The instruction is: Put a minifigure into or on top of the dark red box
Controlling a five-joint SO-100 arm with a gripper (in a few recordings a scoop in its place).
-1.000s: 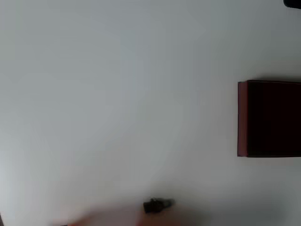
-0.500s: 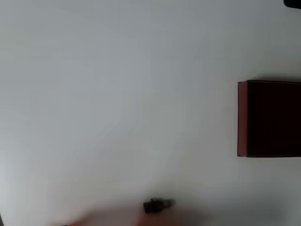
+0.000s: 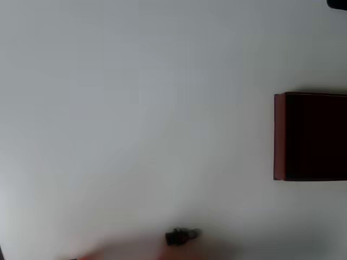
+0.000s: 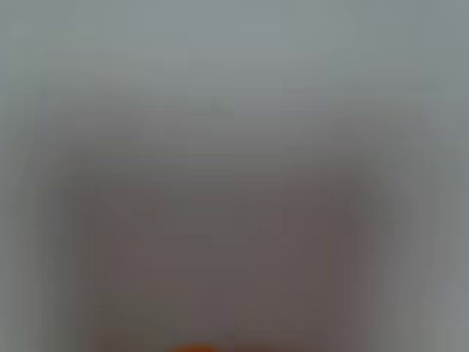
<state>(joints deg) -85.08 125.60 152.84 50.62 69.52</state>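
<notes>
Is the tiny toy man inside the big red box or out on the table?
Out. The small black minifigure with a pale grey end lies on the white table, far from the dark red rectangular box.

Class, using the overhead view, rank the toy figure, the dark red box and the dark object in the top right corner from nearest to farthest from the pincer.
Pincer: apparently just out of view, beyond the bottom edge.
1. Toy figure, bottom centre.
2. Dark red box, right edge.
3. Dark object, top right corner.
</notes>
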